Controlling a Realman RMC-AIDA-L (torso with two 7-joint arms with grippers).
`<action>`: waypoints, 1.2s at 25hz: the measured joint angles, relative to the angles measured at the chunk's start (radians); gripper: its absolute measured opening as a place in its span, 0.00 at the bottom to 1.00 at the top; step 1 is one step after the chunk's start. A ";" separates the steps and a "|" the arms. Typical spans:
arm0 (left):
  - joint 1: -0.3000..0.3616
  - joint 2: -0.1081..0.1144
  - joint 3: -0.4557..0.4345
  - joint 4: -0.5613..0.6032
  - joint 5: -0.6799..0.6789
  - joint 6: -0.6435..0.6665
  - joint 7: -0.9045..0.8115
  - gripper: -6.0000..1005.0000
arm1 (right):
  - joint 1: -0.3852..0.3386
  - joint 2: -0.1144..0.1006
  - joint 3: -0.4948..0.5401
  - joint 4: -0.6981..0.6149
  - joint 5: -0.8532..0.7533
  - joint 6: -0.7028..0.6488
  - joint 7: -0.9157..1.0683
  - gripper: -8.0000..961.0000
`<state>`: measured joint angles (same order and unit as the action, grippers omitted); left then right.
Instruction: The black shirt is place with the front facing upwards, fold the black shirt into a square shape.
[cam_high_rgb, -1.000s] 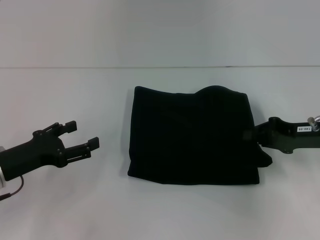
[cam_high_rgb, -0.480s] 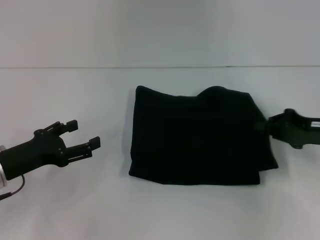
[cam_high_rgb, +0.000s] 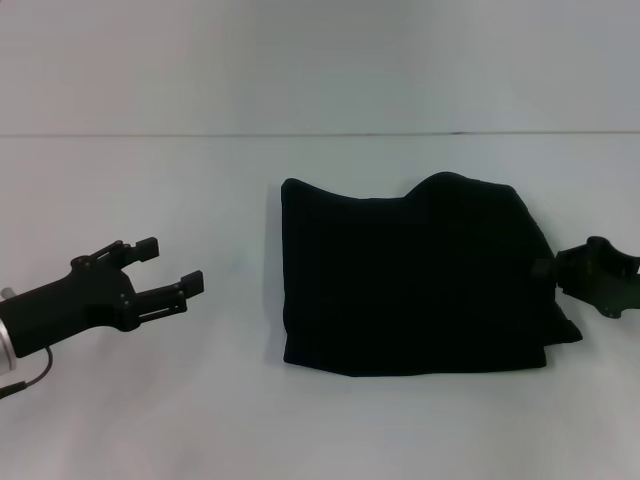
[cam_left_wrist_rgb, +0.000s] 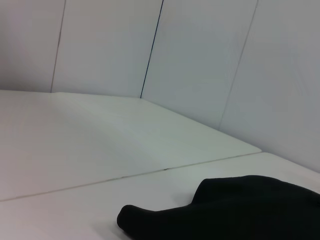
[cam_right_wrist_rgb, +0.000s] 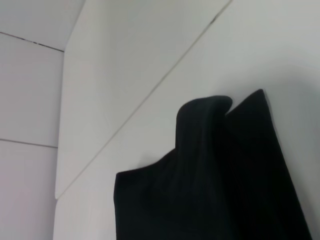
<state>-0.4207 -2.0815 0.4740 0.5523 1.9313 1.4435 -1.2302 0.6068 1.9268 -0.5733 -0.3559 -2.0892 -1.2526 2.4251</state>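
- The black shirt (cam_high_rgb: 415, 280) lies on the white table (cam_high_rgb: 200, 410) as a folded, roughly square bundle, right of the scene's centre; no lettering or label shows on the upper face.
- Its far edge is uneven: a rounded hump rises right of the middle of that edge, with a lower, flatter stretch to the hump's left. The near edge is fairly straight, and a small point of cloth sticks out at the near right corner.
- The left gripper (cam_high_rgb: 170, 272) sits low over the table on the left side, well apart from the shirt's left edge. Its two fingers stand apart, pointing toward the cloth, with nothing between them.
- The right gripper (cam_high_rgb: 590, 268) is at the right border of the head view, just beside the shirt's right edge. Only part of it shows there; its fingers are nearly closed at the shirt's edge, most likely pinching the cloth.
- In the left wrist view the shirt (cam_left_wrist_rgb: 235, 210) appears as a dark mound on the pale table (cam_left_wrist_rgb: 75, 150), with panelled wall (cam_left_wrist_rgb: 200, 60) behind.
- In the right wrist view the shirt (cam_right_wrist_rgb: 210, 185) fills the lower part, its hump and a pointed corner of the fold standing out against the table (cam_right_wrist_rgb: 150, 60).
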 joint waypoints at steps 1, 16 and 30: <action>0.000 0.000 0.000 0.000 0.000 0.000 0.000 0.93 | 0.000 0.000 0.000 0.000 0.000 0.000 0.000 0.04; -0.003 -0.009 -0.019 -0.040 -0.044 -0.023 0.015 0.92 | -0.098 -0.014 0.135 -0.010 0.136 -0.017 -0.224 0.28; 0.013 -0.016 -0.051 -0.040 -0.093 -0.014 0.017 0.92 | 0.061 -0.004 -0.021 0.020 0.130 0.195 -0.108 0.94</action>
<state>-0.4079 -2.0973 0.4227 0.5124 1.8385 1.4292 -1.2130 0.6676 1.9233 -0.5939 -0.3355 -1.9594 -1.0573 2.3171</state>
